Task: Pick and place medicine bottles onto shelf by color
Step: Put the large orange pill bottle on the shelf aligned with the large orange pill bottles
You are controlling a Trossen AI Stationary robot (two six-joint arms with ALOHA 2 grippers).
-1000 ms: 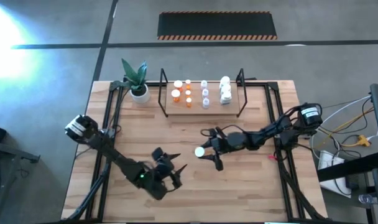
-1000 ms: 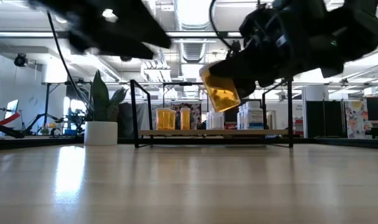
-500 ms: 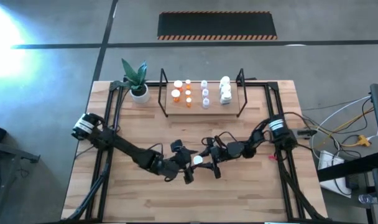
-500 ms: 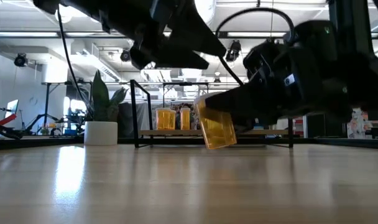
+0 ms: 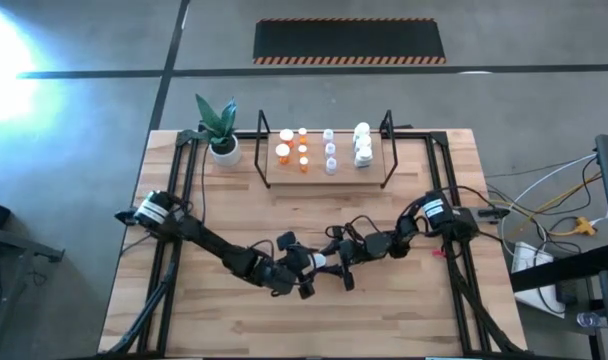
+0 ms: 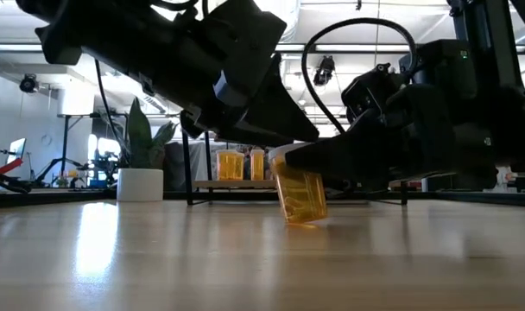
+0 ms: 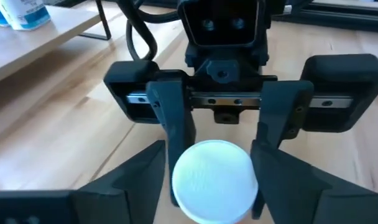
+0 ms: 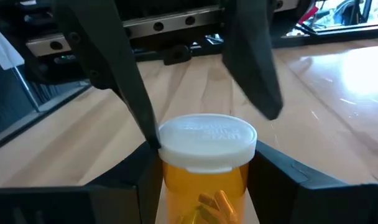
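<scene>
Out in the open middle of the wooden table (image 5: 404, 320), on the near side of the shelf (image 5: 326, 172) and well apart from it, the two arms meet nose to nose over one orange medicine bottle (image 6: 299, 195) with a white cap (image 8: 207, 139). The right gripper (image 5: 336, 263) has its fingers clamped on the bottle's sides, holding it tilted just above the tabletop; whether its lower edge touches the wood I cannot tell. The left gripper (image 5: 306, 273) faces it from the other side, its fingers (image 8: 122, 68) spread wider than the cap and straddling it, one finger right against the cap's edge, the other standing off it. Pills show through the orange body.

Back on the shelf, the sorted bottles stand in groups: orange ones (image 5: 292, 152) toward the plant end, pale clear ones (image 5: 329, 150) in the middle, white ones (image 5: 362, 144) at the other end. A white pot with a green plant (image 5: 220, 131) sits just beside the shelf's orange end, at the table's far edge.
</scene>
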